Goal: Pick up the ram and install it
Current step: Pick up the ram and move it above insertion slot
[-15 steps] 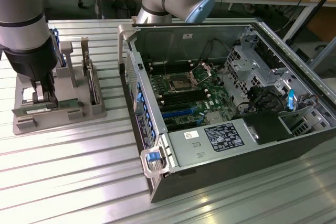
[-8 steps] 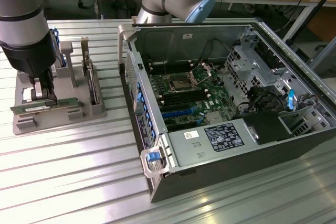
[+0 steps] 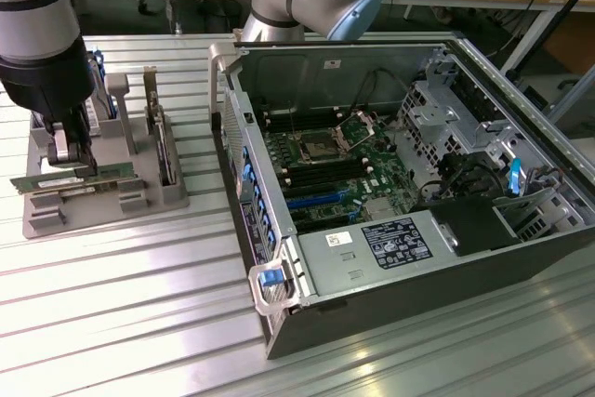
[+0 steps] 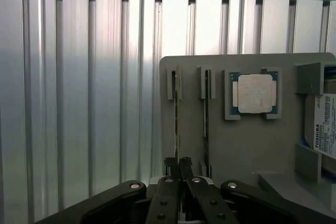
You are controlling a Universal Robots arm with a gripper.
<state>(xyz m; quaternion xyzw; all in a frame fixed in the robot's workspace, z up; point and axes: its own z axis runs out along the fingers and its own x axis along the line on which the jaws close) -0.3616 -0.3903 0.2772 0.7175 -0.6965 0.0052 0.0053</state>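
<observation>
Ribbed aluminium planks make up the table (image 3: 112, 304), their grooves catching long streaks of light. In the exterior view, a grey moulded holder (image 3: 172, 194) sits toward the exterior view's left. The dark, round-bodied arm (image 3: 33, 34) hangs over the holder. Its gripper (image 3: 79, 166) is down at the ram (image 3: 46, 179), a thin green strip with a white label, held on edge just above the holder's near slots. Toward the exterior view's right lies an open computer case (image 3: 270, 323) of dark sheet metal. A green motherboard (image 3: 325, 160) sits inside it, with black and blue slots and a square socket.

The wrist view looks down onto the table (image 4: 79, 103) and onto the flat grey holder (image 4: 241, 150). Here the ram (image 4: 177, 114) appears edge-on as a fine line. The gripper (image 4: 179, 169) pinches it, with black fingers (image 4: 187, 170) pressed close on either face. A second stick (image 4: 206, 119) runs parallel just beside the ram. Beyond that stick, a square processor chip (image 4: 255, 94) with a pale metal lid rests in its own pocket. A hard drive (image 4: 325, 124) with a white printed label stands at the holder's far side. The exterior view does not make out the processor chip, while the case and motherboard are seen from there alone.
</observation>
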